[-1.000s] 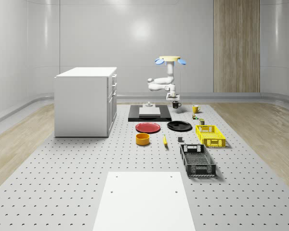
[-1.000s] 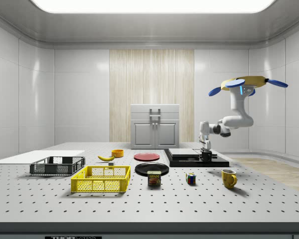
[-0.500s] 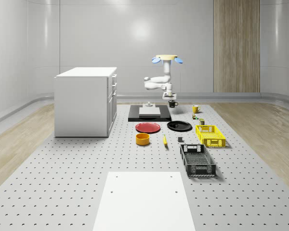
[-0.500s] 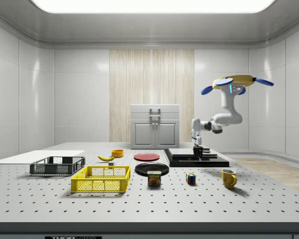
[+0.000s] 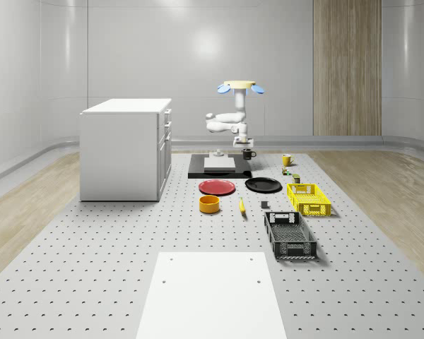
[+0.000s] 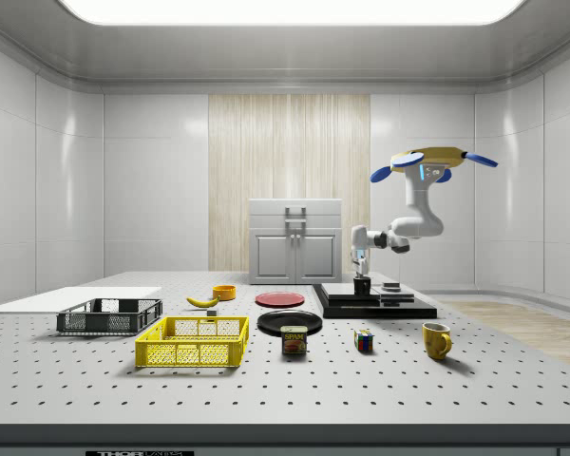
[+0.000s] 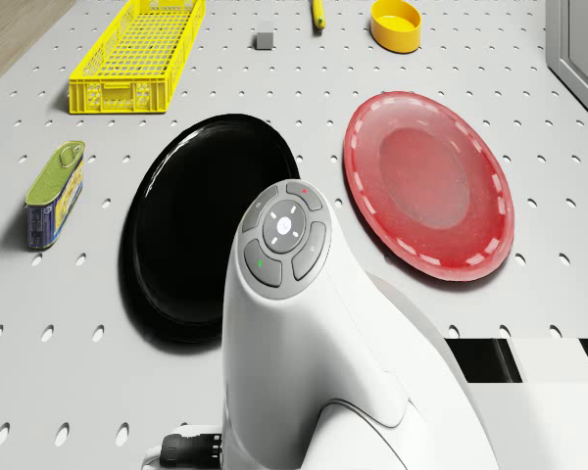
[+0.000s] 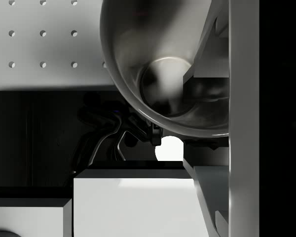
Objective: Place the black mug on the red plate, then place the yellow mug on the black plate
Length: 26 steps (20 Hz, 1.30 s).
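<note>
Carry leg: black mug (image 5: pixel 249 153) to the red plate (image 5: pixel 217 187)

The drone (image 5: pixel 239 86) hovers high, above and behind the claw (image 6: pixel 362 276), which is clamped on the mug's rim and holds it clear of the table (image 5: pixel 92 268), just over the edge of the black base (image 5: pixel 219 168) with its white block. To do this well, I judge you should keep the mug upright and level, bring it over the middle of the red plate, which lies ahead of the claw and lower, and only then descend. The cabinet (image 5: pixel 124 148) stands well off beyond the plate, out of the way. The black plate (image 7: pixel 206 225) lies just beside the red one, so don't drift onto it. The yellow mug (image 5: pixel 287 159) waits on the claw's far side from the cabinet; the crates, bowl (image 5: pixel 209 204) and banana (image 5: pixel 242 205) lie beyond the plates.
</note>
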Motion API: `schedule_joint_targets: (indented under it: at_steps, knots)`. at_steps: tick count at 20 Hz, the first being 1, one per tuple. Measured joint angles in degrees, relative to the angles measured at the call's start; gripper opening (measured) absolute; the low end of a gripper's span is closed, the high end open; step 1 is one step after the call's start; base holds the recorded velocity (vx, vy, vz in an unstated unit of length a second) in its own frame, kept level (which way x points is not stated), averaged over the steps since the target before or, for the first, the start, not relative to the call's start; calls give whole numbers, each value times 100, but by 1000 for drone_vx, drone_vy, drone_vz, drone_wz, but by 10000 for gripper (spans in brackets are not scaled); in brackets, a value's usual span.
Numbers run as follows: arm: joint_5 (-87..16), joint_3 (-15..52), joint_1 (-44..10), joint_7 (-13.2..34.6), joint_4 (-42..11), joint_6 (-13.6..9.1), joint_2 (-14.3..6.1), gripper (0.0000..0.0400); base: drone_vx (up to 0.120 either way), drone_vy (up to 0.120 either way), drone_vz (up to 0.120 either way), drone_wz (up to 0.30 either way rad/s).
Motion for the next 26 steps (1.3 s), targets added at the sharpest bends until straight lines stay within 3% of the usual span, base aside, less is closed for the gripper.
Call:
schedule_joint_targets:
  at_steps: [26]
  knots:
    - [111,37,-74,61,14,234,-253,110,120,-120,0,0]
